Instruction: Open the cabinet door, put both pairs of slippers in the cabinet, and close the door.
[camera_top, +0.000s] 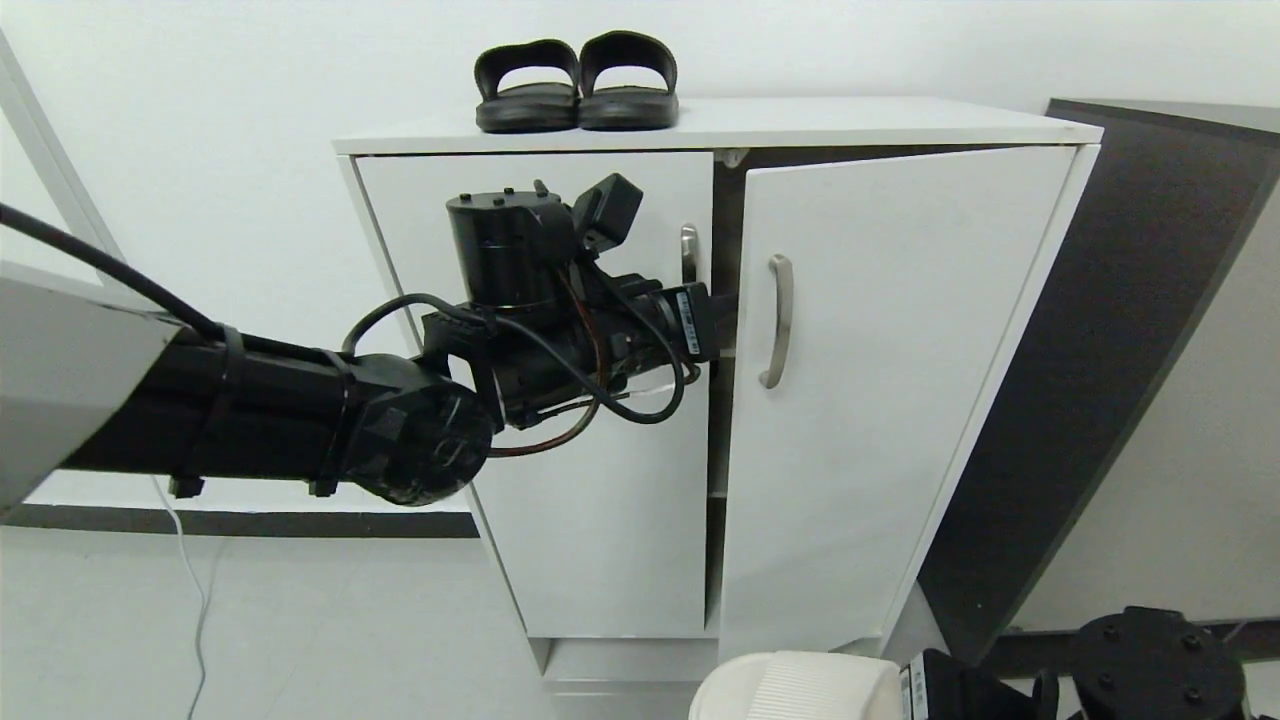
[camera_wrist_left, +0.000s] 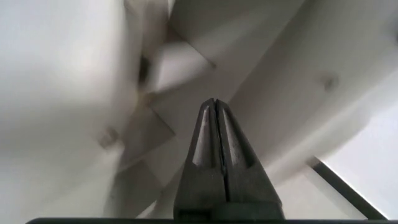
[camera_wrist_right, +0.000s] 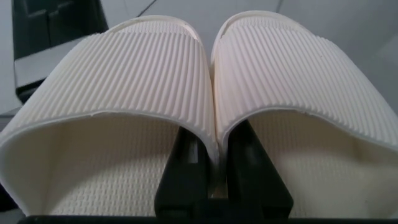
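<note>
My left fingers (camera_wrist_left: 204, 152), shut and empty, sit in the gap beside the ajar door (camera_top: 880, 380) to lever it wider; my right fingers (camera_wrist_right: 181, 177) pinch the cream slippers (camera_wrist_right: 124, 87) low, ready to load; black slippers (camera_top: 577, 85) sit atop the cabinet (camera_top: 600, 520).

1 white wall (camera_top: 200, 150), plain. 1 dark skirting strip (camera_top: 250, 522) along the wall's foot. 1 pale grey floor (camera_top: 350, 620). 1 thin white cable (camera_top: 203, 595), running down across the strip onto the floor. 1 dark grey panel (camera_top: 1130, 350), slanted, at far right.
</note>
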